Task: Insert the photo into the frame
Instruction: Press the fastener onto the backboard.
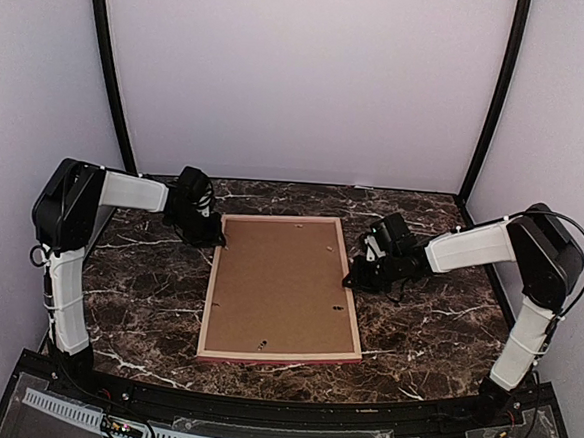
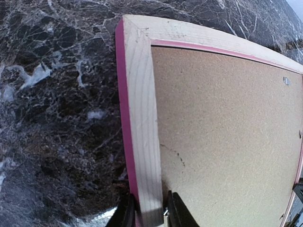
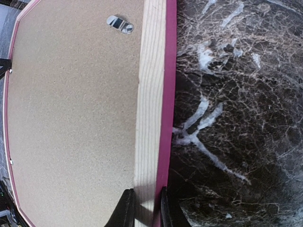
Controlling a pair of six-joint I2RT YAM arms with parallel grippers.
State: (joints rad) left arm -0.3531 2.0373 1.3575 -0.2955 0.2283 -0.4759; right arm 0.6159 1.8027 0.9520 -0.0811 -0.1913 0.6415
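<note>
The frame [image 1: 277, 358] lies face down in the middle of the marble table, its light wood back up and pink edge outward. A plain brown backing board [image 1: 279, 288] fills it. The photo is hidden. My left gripper [image 1: 213, 240] is shut on the frame's left rail near the far left corner; in the left wrist view [image 2: 149, 213] one finger stands on each side of the rail [image 2: 142, 142]. My right gripper [image 1: 353, 279] is shut on the frame's right rail; the right wrist view [image 3: 143, 210] shows its fingers pinching the rail [image 3: 154, 94].
A small metal clip [image 3: 119, 23] holds the backing board near the right rail, and another clip [image 2: 286, 81] shows in the left wrist view. The dark marble tabletop [image 1: 146, 299] is walled by white panels at the back and sides.
</note>
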